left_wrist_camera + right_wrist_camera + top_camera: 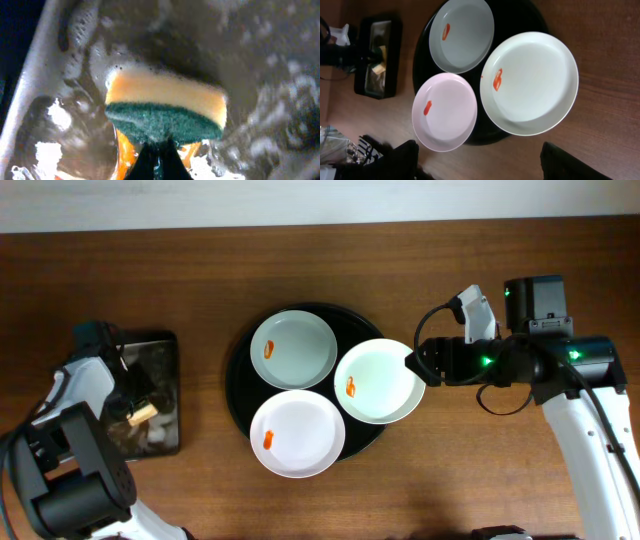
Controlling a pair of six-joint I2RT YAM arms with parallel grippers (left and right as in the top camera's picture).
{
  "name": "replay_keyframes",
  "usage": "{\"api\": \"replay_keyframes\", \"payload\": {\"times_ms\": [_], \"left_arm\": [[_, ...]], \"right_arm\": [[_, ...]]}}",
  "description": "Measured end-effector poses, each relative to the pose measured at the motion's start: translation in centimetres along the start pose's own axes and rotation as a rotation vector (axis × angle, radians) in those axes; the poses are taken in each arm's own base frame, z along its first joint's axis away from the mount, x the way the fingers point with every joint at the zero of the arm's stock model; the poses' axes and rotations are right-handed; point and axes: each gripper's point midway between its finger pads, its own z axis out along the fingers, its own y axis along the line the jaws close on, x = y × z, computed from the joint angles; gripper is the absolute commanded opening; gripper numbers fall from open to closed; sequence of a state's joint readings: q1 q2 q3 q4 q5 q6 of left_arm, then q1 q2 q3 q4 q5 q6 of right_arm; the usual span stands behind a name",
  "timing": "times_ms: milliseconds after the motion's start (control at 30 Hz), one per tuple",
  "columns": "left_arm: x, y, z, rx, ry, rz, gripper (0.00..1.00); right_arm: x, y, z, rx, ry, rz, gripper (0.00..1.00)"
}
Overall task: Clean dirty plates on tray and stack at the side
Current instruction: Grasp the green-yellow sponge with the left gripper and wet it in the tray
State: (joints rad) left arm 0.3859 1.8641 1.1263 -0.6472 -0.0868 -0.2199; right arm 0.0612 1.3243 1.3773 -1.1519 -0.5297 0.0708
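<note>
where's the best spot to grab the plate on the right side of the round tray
Take the plate by its right rim, coming in level from the right: that edge overhangs the tray, likely leaving room underneath, and the open right claw hovers well above it.

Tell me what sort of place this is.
Probably a robot test bench staged as a dishwashing station: a wooden table, a round black tray holding three smeared plates, and a sponge in soapy water.
</note>
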Motion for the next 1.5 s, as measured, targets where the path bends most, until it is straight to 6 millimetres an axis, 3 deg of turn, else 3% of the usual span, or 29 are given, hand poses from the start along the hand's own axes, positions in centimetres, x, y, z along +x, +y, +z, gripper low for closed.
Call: {"api": "replay_keyframes", "payload": {"times_ms": [33, 133, 200, 300, 433, 467, 500, 533, 567, 600, 633, 767, 833, 900, 1033, 1100, 1133, 1167, 1200, 1233, 1267, 1333, 1400, 1433, 1500], "left_arm": [[0.3, -0.4, -0.5, 0.02, 0.032, 0.008, 0.02], [0.6, -0.9, -2.1, 0.057, 0.049, 0.024, 0.65], [-0.5, -1.2, -4.9, 0.084, -0.024, 0.024, 0.75], [0.0, -0.9, -4.9, 0.071, -0.012, 0.02, 0.73], [2.5, 0.6, -1.8, 0.001, 0.003, -0.051, 0.42], [2.7, 0.6, -1.2, 0.004, -0.009, -0.057, 0.32], [2.7, 0.5, -0.7, 0.011, -0.033, -0.062, 0.11], [2.7, 0.3, -0.2, 0.018, -0.055, -0.07, 0.07], [2.5, 0.3, -0.2, 0.02, -0.061, -0.072, 0.13], [2.4, 0.3, -0.1, 0.021, -0.068, -0.074, 0.59], [2.4, 0.3, -0.1, 0.02, -0.067, -0.075, 0.61], [3.3, 0.9, -1.1, -0.001, -0.033, -0.077, 0.59], [2.3, 0.8, -3.0, 0.012, -0.082, -0.082, 0.46], [0.9, 0.8, -4.8, 0.022, -0.15, -0.087, 0.42], [0.8, 0.8, -3.4, 0.005, -0.132, -0.085, 0.34], [1.9, 0.8, -1.0, -0.011, -0.06, -0.079, 0.24], [1.9, 0.7, -0.8, -0.01, -0.056, -0.078, 0.13], [1.9, 0.7, -0.8, -0.009, -0.057, -0.078, 0.11], [1.9, 0.7, -0.8, -0.008, -0.058, -0.077, 0.13], [1.9, 0.7, -0.8, -0.007, -0.058, -0.078, 0.25], [1.9, 0.7, -0.8, -0.007, -0.058, -0.078, 0.31], [1.9, 0.7, -0.8, -0.01, -0.056, -0.082, 0.31], [1.9, 0.8, -0.8, -0.011, -0.056, -0.079, 0.18], [1.9, 0.7, -0.8, -0.009, -0.06, -0.078, 0.17], [1.7, 0.7, -0.8, -0.008, -0.065, -0.079, 0.32]], "right_arm": [[0.0, 0.0, 0.0, 0.0, 0.0, 0.0, 0.79], [0.0, 0.0, 0.0, 0.0, 0.0, 0.0, 0.79], [0.0, 0.0, 0.0, 0.0, 0.0, 0.0, 0.79], [0.0, 0.0, 0.0, 0.0, 0.0, 0.0, 0.79], [0.0, 0.0, 0.0, 0.0, 0.001, 0.001, 0.79], [0.0, 0.0, 0.0, 0.0, 0.0, 0.0, 0.79], [0.0, 0.0, 0.0, 0.0, 0.0, 0.0, 0.79], [0.0, 0.0, 0.0, 0.0, 0.0, -0.001, 0.79], [0.0, 0.0, 0.0, 0.0, 0.0, 0.0, 0.79], [0.0, 0.0, 0.0, 0.0, 0.0, 0.0, 0.79], [0.0, 0.0, 0.0, 0.0, 0.0, 0.0, 0.79], [0.0, 0.0, 0.0, 0.0, 0.0, 0.0, 0.79], [0.0, 0.0, 0.0, 0.0, 0.0, 0.0, 0.79], [0.0, 0.0, 0.0, 0.0, 0.0, 0.0, 0.79], [0.0, 0.0, 0.0, 0.0, 0.0, 0.0, 0.79], [0.0, 0.0, 0.0, 0.0, 0.0, 0.0, 0.79], [0.0, 0.0, 0.0, 0.0, 0.0, 0.0, 0.79], [0.0, 0.0, 0.0, 0.0, 0.0, 0.0, 0.79], [0.0, 0.0, 0.0, 0.0, 0.0, 0.0, 0.79], [0.0, 0.0, 0.0, 0.0, 0.0, 0.0, 0.79], [0.0, 0.0, 0.0, 0.0, 0.0, 0.0, 0.79], [0.0, 0.0, 0.0, 0.0, 0.0, 0.0, 0.79], [0.0, 0.0, 0.0, 0.0, 0.0, -0.001, 0.79], [0.0, 0.0, 0.0, 0.0, 0.0, 0.0, 0.79], [0.0, 0.0, 0.0, 0.0, 0.0, 0.0, 0.79]]}}
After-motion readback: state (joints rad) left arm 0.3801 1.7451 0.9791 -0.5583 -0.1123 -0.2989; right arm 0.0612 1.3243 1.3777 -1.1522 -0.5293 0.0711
